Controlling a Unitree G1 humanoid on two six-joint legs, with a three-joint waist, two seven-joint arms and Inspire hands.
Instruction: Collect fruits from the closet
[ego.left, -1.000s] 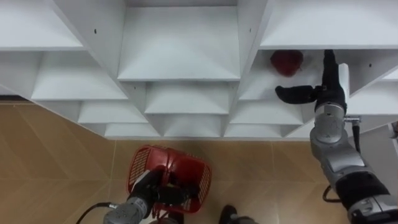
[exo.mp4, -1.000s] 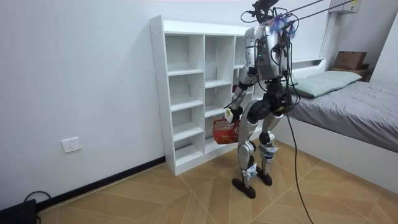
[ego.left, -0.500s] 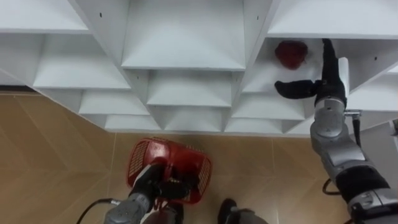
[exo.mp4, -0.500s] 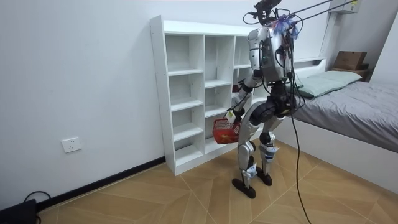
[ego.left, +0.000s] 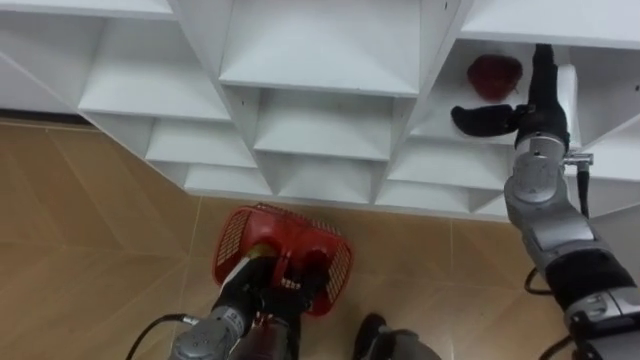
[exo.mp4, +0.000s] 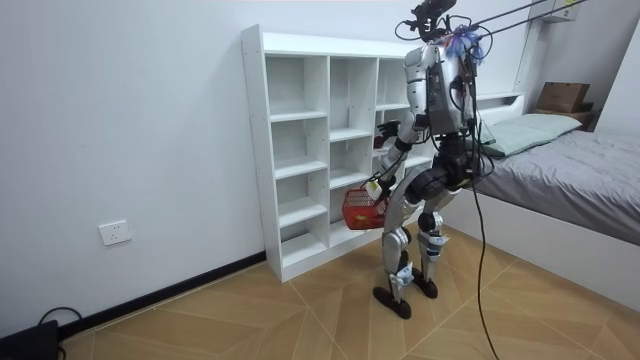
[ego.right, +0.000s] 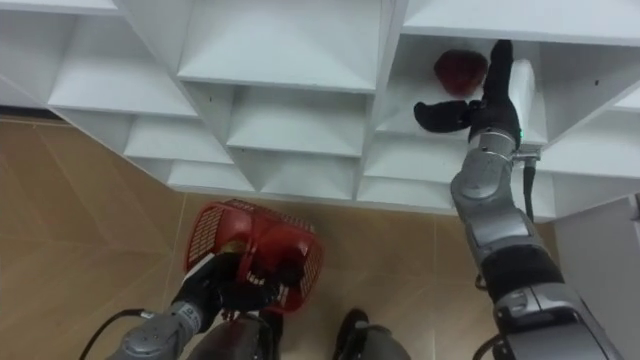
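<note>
One fruit (ego.left: 495, 75) shelved | right hand (ego.left: 538, 115) beside, fingers straight, empty | left hand (ego.left: 250, 287) fingers grip basket (ego.left: 234, 240) | room view: bed (exo.mp4: 585, 165)

red fruit (ego.left: 495, 76) x1 | basket (ego.left: 232, 245) x1 | shelf unit (ego.left: 320, 50) x1 | bed (exo.mp4: 575, 165) x1

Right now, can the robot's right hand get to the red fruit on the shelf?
Probably yes. The right hand is open inside the same shelf compartment as the red fruit, close beside it, with nothing between them. The left hand holds the red basket below.
</note>
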